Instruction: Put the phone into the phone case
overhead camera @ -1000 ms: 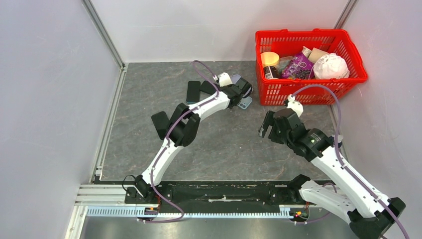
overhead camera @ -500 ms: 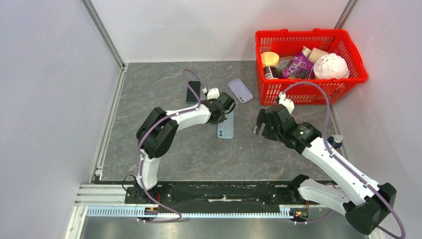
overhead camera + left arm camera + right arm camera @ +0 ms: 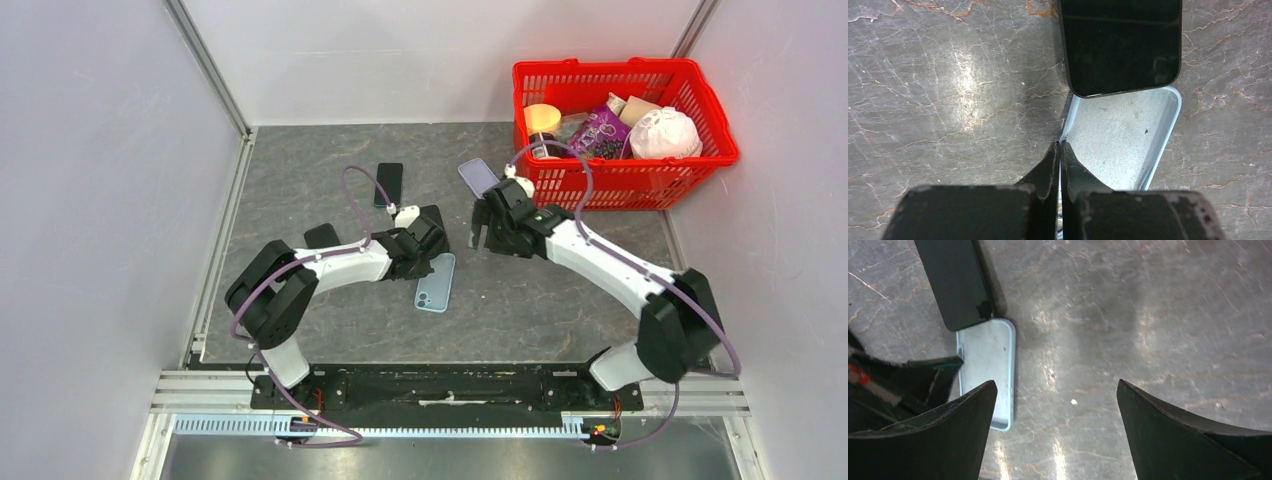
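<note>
- Left gripper: pinched tight on the left wall of the light-blue case, mid-table.
- Phone: not seated. Its near end only lies over the case's far end, so aligning it and pressing it in appear to remain.
- Right gripper: spread wide and empty, just right of them.
- The wrist views show that overlap; in the overhead view the left gripper hides it.

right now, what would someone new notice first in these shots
The well-filled red basket in the far right corner of the table draws the eye first. Mid-table, the left end effector is shut on the rim of a light blue phone case, with a black phone at the case's far end. The right end effector hangs open close beside them.
</note>
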`<state>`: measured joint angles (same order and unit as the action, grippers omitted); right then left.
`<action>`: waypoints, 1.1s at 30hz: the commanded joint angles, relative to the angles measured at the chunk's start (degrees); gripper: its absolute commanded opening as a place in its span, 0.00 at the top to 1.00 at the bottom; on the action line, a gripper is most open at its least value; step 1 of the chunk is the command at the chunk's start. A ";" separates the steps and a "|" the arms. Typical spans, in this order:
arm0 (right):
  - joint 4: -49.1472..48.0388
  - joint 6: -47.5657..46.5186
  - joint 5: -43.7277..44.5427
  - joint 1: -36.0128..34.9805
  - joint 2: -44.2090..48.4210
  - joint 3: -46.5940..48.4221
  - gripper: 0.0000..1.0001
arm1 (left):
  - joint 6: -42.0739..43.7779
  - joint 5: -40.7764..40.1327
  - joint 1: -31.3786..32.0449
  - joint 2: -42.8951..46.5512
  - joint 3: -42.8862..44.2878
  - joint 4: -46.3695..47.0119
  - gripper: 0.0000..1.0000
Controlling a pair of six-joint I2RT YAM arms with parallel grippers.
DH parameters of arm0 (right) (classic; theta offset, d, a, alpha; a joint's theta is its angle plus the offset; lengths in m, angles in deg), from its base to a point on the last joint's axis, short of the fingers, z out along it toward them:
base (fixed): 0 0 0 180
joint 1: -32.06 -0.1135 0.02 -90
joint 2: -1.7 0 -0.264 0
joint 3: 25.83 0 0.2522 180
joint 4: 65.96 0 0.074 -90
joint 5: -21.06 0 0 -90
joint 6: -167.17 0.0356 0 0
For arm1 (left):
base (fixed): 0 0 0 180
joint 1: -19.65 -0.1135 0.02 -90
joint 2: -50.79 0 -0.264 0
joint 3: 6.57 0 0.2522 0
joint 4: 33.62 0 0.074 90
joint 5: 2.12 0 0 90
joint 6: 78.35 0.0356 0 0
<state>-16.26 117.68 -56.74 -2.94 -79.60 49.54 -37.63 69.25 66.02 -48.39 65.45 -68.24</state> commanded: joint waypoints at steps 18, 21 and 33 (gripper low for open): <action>-4.75 -9.58 -14.95 1.49 -31.71 26.07 0.03 | 0.50 -0.55 -1.21 17.57 -11.10 -0.05 0.42; -5.29 -11.57 -16.73 1.48 -33.78 27.52 0.03 | 0.67 0.03 -2.86 20.28 -13.63 0.02 0.41; -3.07 -16.45 -16.49 -0.54 -39.61 32.77 0.03 | 1.99 2.89 -8.30 25.37 -18.82 1.08 0.41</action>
<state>-20.08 104.09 -72.80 -2.11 -117.52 78.54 -37.08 71.61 58.37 -24.45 46.72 -68.33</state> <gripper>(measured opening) 0.971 0.587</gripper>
